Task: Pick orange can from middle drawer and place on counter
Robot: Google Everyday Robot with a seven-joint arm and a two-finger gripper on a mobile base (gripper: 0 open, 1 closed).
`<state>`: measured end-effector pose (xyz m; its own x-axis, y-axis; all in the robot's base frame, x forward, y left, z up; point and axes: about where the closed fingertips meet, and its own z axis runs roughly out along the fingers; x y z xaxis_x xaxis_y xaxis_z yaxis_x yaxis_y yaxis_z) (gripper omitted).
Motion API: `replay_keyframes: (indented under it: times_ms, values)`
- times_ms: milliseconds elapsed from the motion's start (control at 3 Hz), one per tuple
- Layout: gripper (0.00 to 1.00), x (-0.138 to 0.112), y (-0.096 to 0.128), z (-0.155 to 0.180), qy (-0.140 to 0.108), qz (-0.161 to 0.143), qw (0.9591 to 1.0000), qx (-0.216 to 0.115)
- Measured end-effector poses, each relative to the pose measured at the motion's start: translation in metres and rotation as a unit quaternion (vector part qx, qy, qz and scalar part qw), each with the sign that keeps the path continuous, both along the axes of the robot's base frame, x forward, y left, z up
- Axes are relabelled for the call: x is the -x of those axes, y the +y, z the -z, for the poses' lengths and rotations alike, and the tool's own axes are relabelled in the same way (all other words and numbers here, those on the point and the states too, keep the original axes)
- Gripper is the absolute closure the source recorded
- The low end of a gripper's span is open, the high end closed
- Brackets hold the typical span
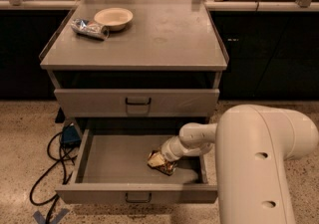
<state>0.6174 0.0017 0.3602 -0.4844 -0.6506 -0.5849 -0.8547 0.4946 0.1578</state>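
Note:
The orange can (163, 164), crumpled, shiny gold with brown patches, lies on the floor of the open middle drawer (114, 161), right of centre. My gripper (158, 160) reaches down into the drawer from the right and is right at the can, touching or around it. The white arm (254, 158) fills the lower right of the view. The counter (164, 36) is the flat grey cabinet top above, with low rims on its sides.
On the counter's far left lie a silver-blue can (89, 28) on its side and a pale bowl (113, 18). The drawer above (137, 102) is shut. A blue object (70, 135) and black cables (47, 168) lie on the floor at the left.

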Motion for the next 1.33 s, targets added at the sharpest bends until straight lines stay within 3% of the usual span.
replay_keyframes:
  times_ms: [333,667,1000,1333]
  values:
    - [0.89,0.0,0.001,-0.001,-0.001,-0.001,1.0,0.0]
    - [1.0,-0.003,0.006,-0.031,-0.014,-0.026,0.9995,-0.011]
    - [1.0,-0.006,-0.003,-0.078,-0.051,-0.029,0.9978,-0.03]
    - [1.0,-0.006,-0.003,-0.078,-0.051,-0.029,0.9978,-0.03]
